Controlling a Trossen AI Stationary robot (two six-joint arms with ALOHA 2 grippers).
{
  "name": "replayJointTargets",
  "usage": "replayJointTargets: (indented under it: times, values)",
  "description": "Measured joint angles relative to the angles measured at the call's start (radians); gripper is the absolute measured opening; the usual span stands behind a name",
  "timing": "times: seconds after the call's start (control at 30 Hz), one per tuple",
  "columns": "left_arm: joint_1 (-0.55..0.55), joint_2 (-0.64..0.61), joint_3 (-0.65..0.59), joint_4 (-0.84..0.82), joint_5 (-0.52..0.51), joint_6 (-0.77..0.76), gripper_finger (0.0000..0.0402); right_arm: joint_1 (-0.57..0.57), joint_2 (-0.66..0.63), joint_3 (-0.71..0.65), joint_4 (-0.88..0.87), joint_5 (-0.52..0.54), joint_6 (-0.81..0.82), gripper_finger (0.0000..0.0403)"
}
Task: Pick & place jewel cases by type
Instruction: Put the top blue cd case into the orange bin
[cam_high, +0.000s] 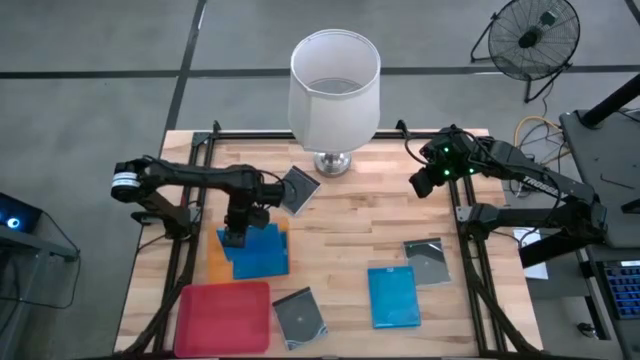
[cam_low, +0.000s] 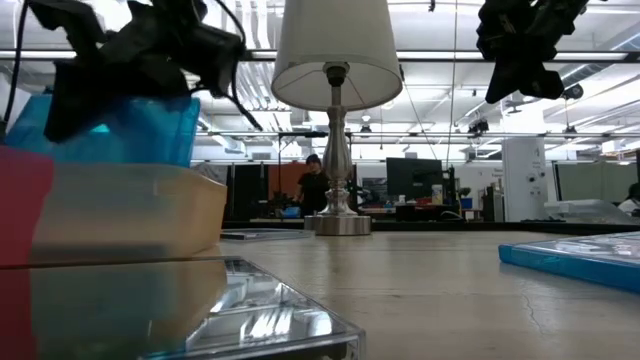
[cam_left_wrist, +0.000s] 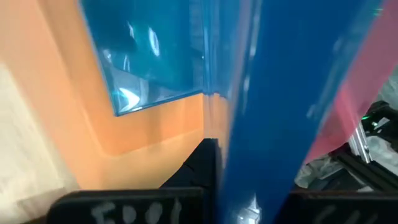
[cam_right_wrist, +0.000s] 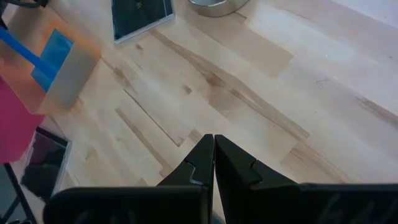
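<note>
My left gripper (cam_high: 235, 236) hangs over the orange tray (cam_high: 213, 262) at the table's left and is shut on a bright blue jewel case (cam_left_wrist: 292, 74). A second blue case (cam_left_wrist: 149, 56) lies flat in that tray. The third blue case (cam_high: 393, 297) lies flat on the table toward the near right. Three grey-transparent cases also lie flat: one by the lamp base (cam_high: 300, 188), one near the pink tray (cam_high: 300, 317), one at the right (cam_high: 428, 261). My right gripper (cam_high: 424, 182) is shut and hovers high over the far right, touching nothing. My left gripper pinches the blue case between its two fingers at one edge (cam_left_wrist: 249, 162), coming from above and pointing down. The case stands on edge, tilted, and reaches down from the fingers toward the orange tray. Whether its lower edge (cam_low: 110, 140) touches the tray or the case beneath, I cannot tell.
A magenta-pink tray (cam_high: 225, 316) sits at the near left corner, right beside the orange tray. A lamp with a white shade (cam_high: 334, 88) stands at the far middle. Bare wood lies in the table's middle (cam_high: 360, 230). Black frame rails run along both side edges.
</note>
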Motion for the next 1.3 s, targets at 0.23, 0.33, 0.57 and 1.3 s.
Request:
replayJointTargets:
  times: [0.23, 0.33, 0.57, 1.3]
  values:
    - [-0.002, 0.0, -0.036, 0.068, 0.026, 0.005, 0.0, 0.0, 0.003, -0.001, 0.001, 0.002, 0.0, 0.0008]
    - [-0.014, 0.0, -0.032, 0.09, 0.061, -0.001, 0.0, 0.0, 0.005, -0.001, 0.001, 0.002, 0.0, 0.0008]
    - [-0.059, 0.0, -0.036, 0.115, 0.062, 0.017, 0.0, 0.0, 0.005, -0.001, 0.002, 0.006, 0.008, 0.0008]
    - [-0.115, 0.179, 0.019, 0.192, 0.076, 0.058, 0.0023, 0.0, 0.005, -0.001, 0.007, 0.01, 0.031, 0.0008]
